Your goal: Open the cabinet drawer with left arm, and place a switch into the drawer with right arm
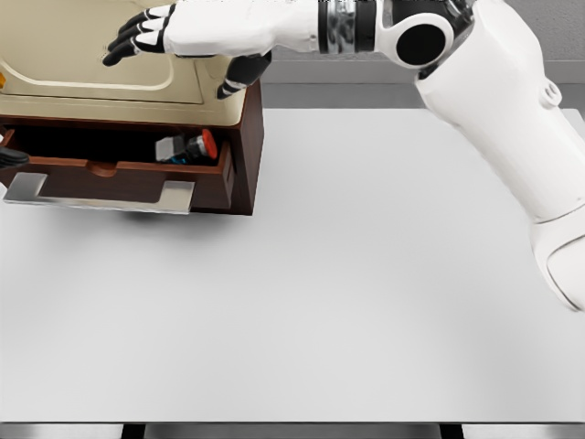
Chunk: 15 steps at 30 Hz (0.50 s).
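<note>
Right hand (151,37) above cabinet (119,78), fingers spread, grasping nothing. Switch (187,148) already inside open drawer (110,174), below and slightly left of the palm's middle. Left hand barely visible at frame's left edge; state indeterminable. Judged step: withdrawal. Best done by lifting clear first, then retracting toward table (366,274), avoiding cabinet top and drawer front.
</note>
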Tool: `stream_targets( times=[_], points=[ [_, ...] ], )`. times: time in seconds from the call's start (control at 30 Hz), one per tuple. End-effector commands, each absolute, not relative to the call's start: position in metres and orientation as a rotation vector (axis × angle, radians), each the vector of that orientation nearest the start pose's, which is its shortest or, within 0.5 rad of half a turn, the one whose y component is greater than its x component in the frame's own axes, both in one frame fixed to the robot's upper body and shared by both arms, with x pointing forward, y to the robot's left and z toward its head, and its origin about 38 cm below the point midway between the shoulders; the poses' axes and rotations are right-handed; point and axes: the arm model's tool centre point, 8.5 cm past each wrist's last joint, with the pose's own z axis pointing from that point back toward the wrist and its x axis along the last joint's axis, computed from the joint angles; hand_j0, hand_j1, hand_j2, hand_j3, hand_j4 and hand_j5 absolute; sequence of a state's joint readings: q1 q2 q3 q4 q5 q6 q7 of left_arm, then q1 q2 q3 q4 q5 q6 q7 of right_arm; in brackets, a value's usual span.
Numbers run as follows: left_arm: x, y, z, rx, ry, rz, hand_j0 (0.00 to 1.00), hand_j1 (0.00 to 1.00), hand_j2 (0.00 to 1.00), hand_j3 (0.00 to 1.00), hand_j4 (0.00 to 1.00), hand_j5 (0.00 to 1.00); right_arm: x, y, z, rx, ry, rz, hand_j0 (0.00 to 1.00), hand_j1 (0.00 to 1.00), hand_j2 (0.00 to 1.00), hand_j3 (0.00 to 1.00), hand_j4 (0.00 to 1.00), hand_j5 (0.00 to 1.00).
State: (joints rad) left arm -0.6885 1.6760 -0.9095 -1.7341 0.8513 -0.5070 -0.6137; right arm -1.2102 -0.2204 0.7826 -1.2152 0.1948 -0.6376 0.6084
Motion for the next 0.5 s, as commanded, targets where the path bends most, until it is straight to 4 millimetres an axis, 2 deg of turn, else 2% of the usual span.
stream_targets(
  times=[0.0, 0.03, 0.1, 0.2, 0.23, 0.3, 0.33, 0.4, 0.47],
  points=[
    [0.304, 0.45, 0.342, -0.076, -1.341, -1.394, 1.0, 1.0, 1.0, 1.0, 1.0, 1.0, 0.495, -0.087, 0.386, 0.478, 2.065, -2.526, 1.0, 1.0, 1.0, 1.0, 1.0, 1.0],
    [0.304, 0.45, 0.342, -0.077, -1.342, -1.392, 1.0, 1.0, 1.0, 1.0, 1.0, 1.0, 0.498, -0.105, 0.376, 0.501, 2.06, -2.568, 1.0, 1.0, 1.0, 1.0, 1.0, 1.0],
    [0.305, 0.449, 0.342, -0.078, -1.342, -1.394, 1.0, 1.0, 1.0, 1.0, 1.0, 1.0, 0.505, -0.156, 0.358, 0.582, 2.067, -2.663, 1.0, 1.0, 1.0, 1.0, 1.0, 1.0],
    [0.304, 0.45, 0.342, -0.077, -1.342, -1.392, 1.0, 1.0, 1.0, 1.0, 1.0, 1.0, 0.504, -0.253, 0.332, 0.747, 2.247, -2.735, 1.0, 1.0, 1.0, 1.0, 1.0, 1.0],
    [0.305, 0.449, 0.343, -0.079, -1.344, -1.394, 1.0, 1.0, 1.0, 1.0, 1.0, 1.0, 0.498, -0.287, 0.315, 0.8, 2.257, -2.806, 1.0, 1.0, 1.0, 1.0, 1.0, 1.0],
    [0.305, 0.442, 0.346, -0.088, -1.363, -1.412, 1.0, 1.0, 1.0, 1.0, 1.0, 1.0, 0.491, -0.315, 0.295, 0.831, 2.22, -2.907, 1.0, 1.0, 1.0, 1.0, 1.0, 1.0],
    [0.304, 0.437, 0.353, -0.093, -1.398, -1.439, 1.0, 1.0, 1.0, 1.0, 1.0, 1.0, 0.488, -0.322, 0.284, 0.821, 2.238, -2.93, 1.0, 1.0, 1.0, 1.0, 1.0, 1.0],
    [0.306, 0.431, 0.363, -0.092, -1.462, -1.476, 1.0, 1.0, 1.0, 1.0, 1.0, 1.0, 0.485, -0.331, 0.282, 0.843, 2.229, -2.951, 1.0, 1.0, 1.0, 1.0, 1.0, 1.0],
    [0.305, 0.428, 0.368, -0.093, -1.497, -1.498, 1.0, 1.0, 1.0, 1.0, 1.0, 1.0, 0.485, -0.33, 0.281, 0.837, 2.224, -2.956, 1.0, 1.0, 1.0, 1.0, 1.0, 1.0]
  ],
)
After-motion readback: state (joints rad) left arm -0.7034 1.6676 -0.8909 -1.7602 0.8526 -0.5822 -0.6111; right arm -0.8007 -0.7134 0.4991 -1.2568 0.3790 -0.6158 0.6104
